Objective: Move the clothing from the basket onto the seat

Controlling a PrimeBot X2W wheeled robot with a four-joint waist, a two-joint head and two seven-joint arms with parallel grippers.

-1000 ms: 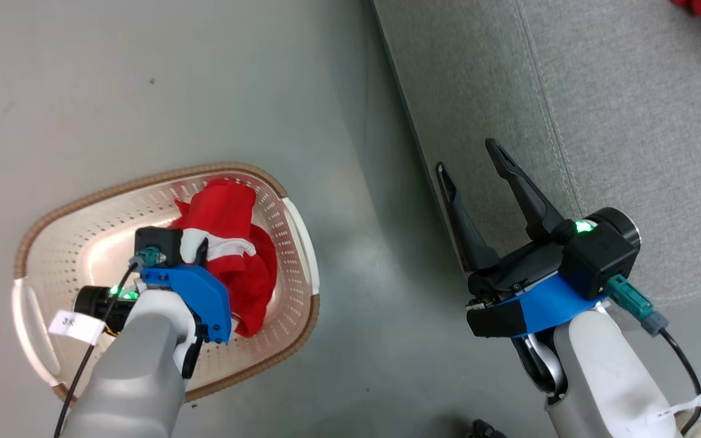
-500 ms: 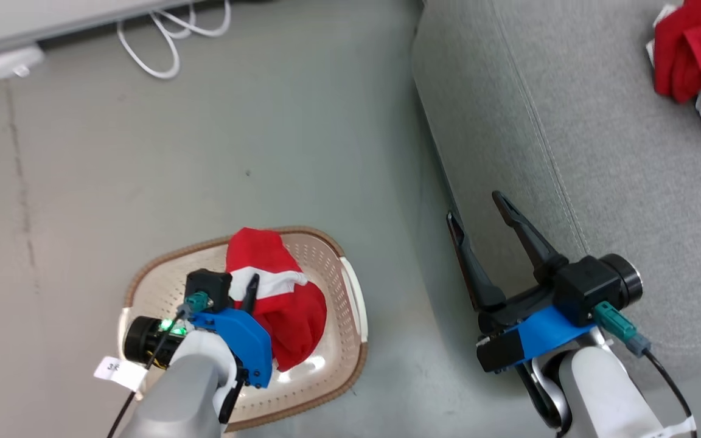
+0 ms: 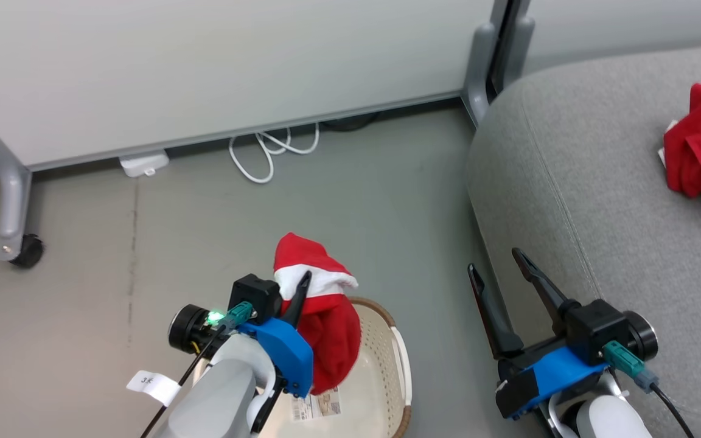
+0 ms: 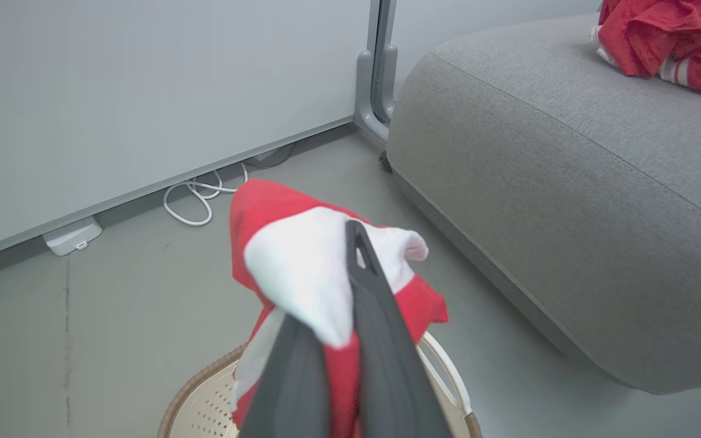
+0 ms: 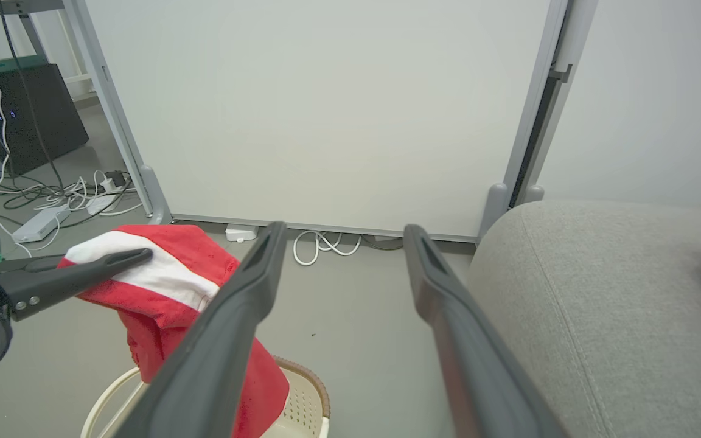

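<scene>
A white tag (image 3: 153,383) on the left arm's cable bore a "3" and a mark too small to read. A printed label (image 3: 317,404) lay on the basket's floor, its text illegible. The left gripper (image 3: 302,286) was clamped on a red garment (image 3: 326,334) at its white band, the cloth draped over one finger and hanging above the basket (image 3: 402,371). The right gripper (image 3: 495,261) held nothing, its fingers spread wide, at the seat's left edge. The grey seat (image 3: 569,182) rose to the right, and a second garment (image 3: 700,158) lay crumpled on it at the far right. Bare floor (image 3: 356,201) lay between the held garment and the seat. Farther off, a looped white cable (image 3: 265,152) and a white power block (image 3: 143,164) lay at the foot of a pale panel (image 3: 204,61), beside a grey leg ending in a caster (image 3: 25,250).
</scene>
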